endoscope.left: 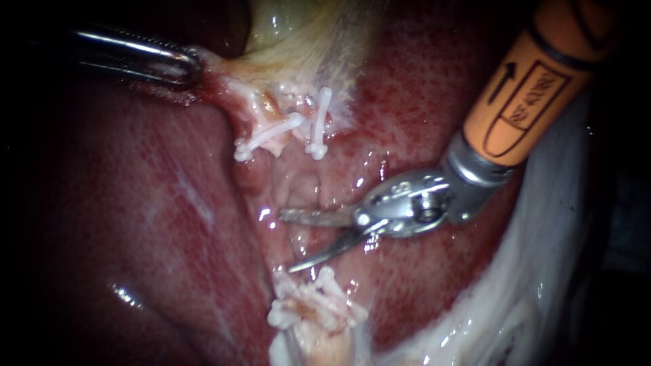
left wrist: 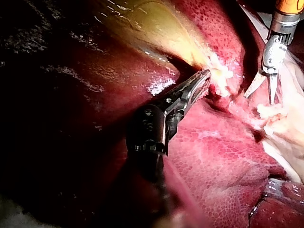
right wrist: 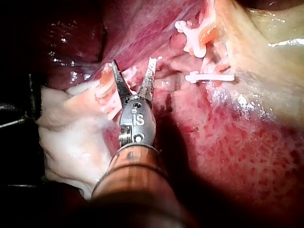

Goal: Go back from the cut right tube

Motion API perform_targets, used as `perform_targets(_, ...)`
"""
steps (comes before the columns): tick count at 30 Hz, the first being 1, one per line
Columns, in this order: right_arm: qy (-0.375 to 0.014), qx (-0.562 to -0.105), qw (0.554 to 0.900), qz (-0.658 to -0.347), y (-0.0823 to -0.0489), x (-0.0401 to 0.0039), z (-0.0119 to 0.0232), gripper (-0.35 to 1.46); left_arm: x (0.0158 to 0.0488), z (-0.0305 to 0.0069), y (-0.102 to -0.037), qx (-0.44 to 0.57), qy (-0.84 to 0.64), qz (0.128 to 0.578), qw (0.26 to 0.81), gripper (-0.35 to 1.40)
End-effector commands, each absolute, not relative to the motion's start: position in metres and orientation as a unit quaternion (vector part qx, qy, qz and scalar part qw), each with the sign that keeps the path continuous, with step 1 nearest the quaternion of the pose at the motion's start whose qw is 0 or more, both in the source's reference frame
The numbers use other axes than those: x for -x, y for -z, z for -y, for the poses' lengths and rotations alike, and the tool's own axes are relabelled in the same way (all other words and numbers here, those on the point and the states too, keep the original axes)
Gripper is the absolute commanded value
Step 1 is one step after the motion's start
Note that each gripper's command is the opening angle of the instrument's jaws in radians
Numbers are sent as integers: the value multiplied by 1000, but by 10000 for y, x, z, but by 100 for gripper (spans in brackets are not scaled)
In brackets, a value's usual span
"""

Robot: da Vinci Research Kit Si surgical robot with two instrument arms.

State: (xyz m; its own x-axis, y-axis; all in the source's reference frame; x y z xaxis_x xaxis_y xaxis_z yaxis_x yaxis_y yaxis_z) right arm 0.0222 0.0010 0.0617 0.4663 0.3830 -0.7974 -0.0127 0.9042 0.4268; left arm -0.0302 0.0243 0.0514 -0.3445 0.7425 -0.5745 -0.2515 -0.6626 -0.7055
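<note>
White-clipped tube stump [endoscope.left: 315,310] just below right instrument's [endoscope.left: 287,242] end effector

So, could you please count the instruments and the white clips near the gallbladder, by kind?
Instruments: 2 (left instrument, jaws shut on pale tissue; right instrument, jaws open)
White clips near the gallbladder: 2
Total: 4
The lower clump of clips is too bunched to count.

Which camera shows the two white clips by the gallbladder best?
The endoscope view: both clips show full length, side by side, nothing over them. The right wrist view has both clips too, ahead of the right instrument, at a slant. The left wrist view shows only a whitish lump there.
</note>
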Motion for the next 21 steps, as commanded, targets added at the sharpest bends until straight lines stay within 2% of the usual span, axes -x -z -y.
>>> perform_targets(1, -111, -177, 846, -490, -613, -213, -11, 143, 301, -243, -514, 475, -778, 258, 320, -35)
perform_targets(3, -99, -158, 865, -465, -605, -193, -17, 143, 301, -243, -514, 475, -778, 258, 319, -35)
perform_targets(7, -91, -132, 884, -440, -594, -152, -27, 145, 300, -243, -514, 475, -778, 258, 319, -35)
perform_targets(12, -89, -128, 888, -432, -592, -117, -35, 145, 300, -243, -516, 475, -778, 258, 319, -35)
perform_targets(17, -80, -151, 885, -432, -597, -111, -35, 145, 302, -241, -519, 475, -779, 257, 319, -35)
perform_targets(21, -79, -152, 885, -433, -597, -111, -35, 145, 305, -238, -525, 475, -779, 255, 319, -35)
